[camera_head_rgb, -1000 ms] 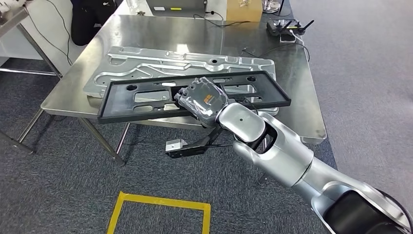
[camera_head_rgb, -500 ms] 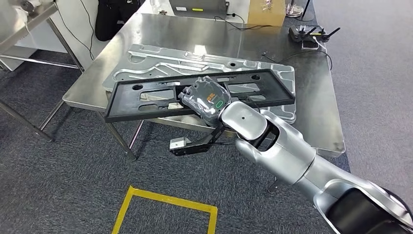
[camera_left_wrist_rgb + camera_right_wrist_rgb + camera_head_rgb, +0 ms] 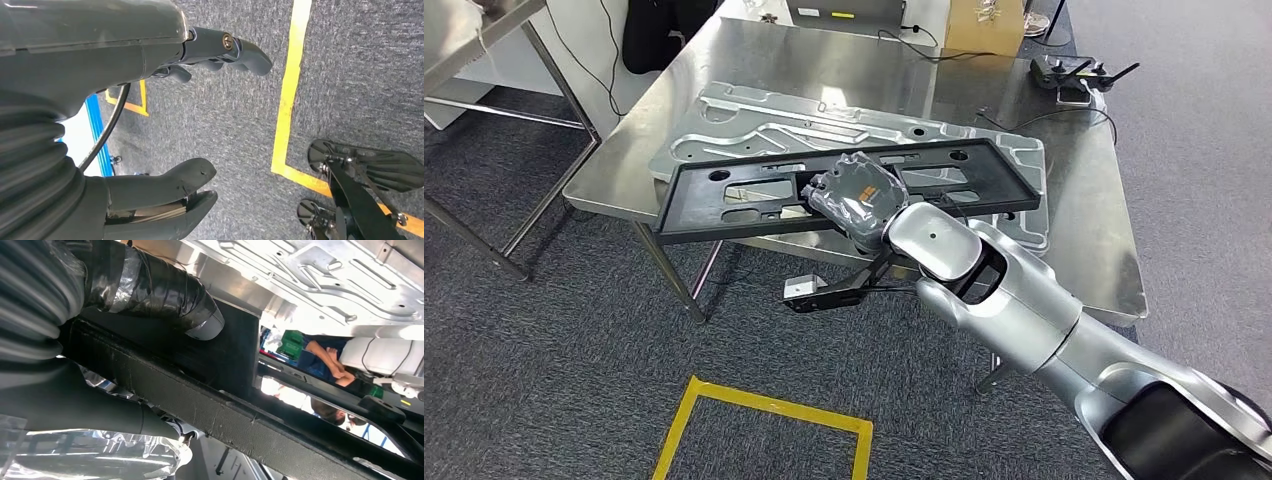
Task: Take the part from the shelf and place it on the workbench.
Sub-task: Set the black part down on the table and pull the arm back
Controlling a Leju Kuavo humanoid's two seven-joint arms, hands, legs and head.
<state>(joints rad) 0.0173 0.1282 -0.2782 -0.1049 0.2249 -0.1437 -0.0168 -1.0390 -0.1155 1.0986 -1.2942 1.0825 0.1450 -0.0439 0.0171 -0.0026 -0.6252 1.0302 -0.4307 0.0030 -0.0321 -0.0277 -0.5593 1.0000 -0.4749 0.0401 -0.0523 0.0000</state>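
Part held over bench edge, not yet set down.
Right hand [image 3: 856,200] grips black part [image 3: 724,195] at mid-span, above the bench [image 3: 1084,230] and metal panel [image 3: 754,125]. Left hand [image 3: 165,125] hangs spread, holding nothing. Risk: one-handed central hold; the overhanging end could tip or snag the panel.

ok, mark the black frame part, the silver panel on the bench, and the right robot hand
black frame part [image 3: 724,210], head view, on its left rail.
silver panel [image 3: 754,118], head view, on its ribbed upper face.
right robot hand [image 3: 856,196], head view, on its wrapped back, gripping the frame.
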